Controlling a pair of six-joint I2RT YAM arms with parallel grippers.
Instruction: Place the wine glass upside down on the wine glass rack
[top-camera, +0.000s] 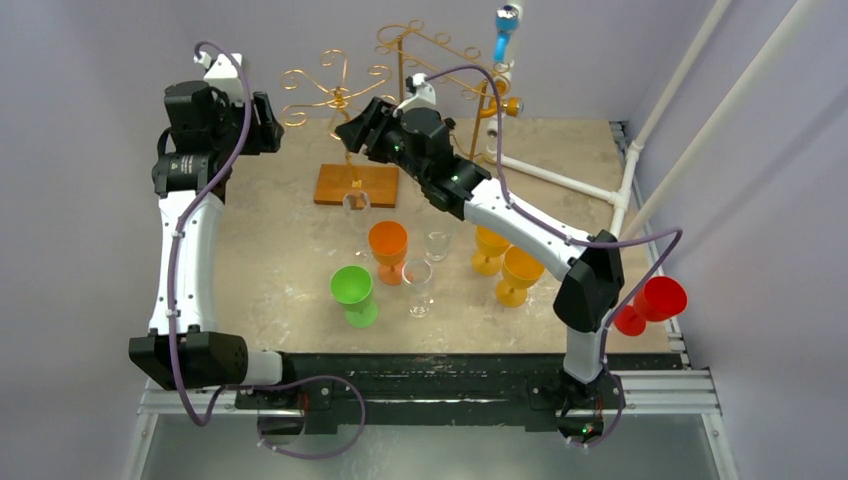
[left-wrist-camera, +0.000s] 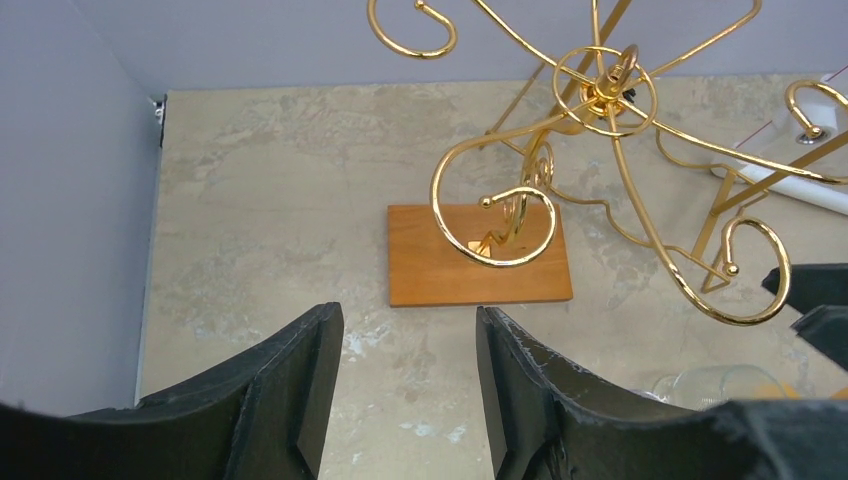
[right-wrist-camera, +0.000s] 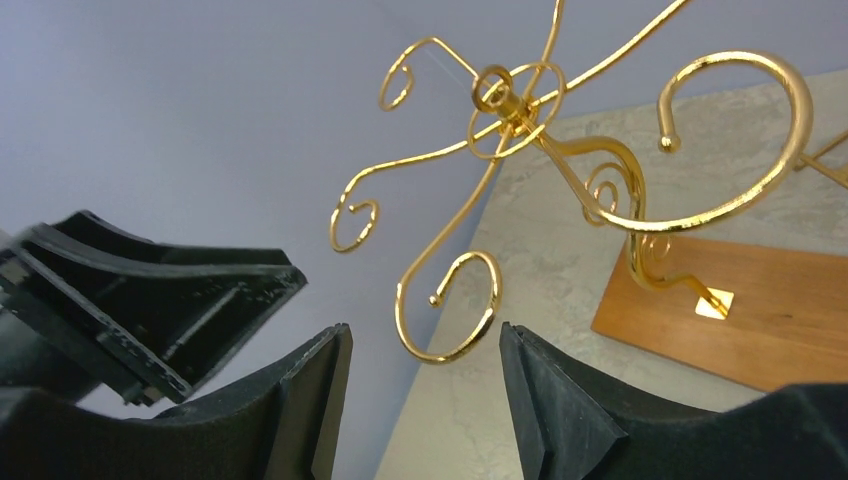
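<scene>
- Left pincer is raised above the table, and its fingers stand wide apart with nothing between them.
- Right pincer is also raised. Its fingers are wide apart too and hold nothing.
- Between the two pincers stands the gold wine glass rack. The left pincer is at its left side and the right pincer at its right side, with the tips turned toward each other.
- One curled hook of the rack hangs just ahead of the right pincer's tips, not touching them.
- Below both pincers lies the wooden base of the rack.
- A clear wine glass is low under the right pincer, just beside the near edge of the base. No finger touches it, and I cannot tell if it is upright.
- Further toward the arm bases from the right pincer are an orange goblet, a green goblet, two more clear glasses and two yellow goblets.
</scene>
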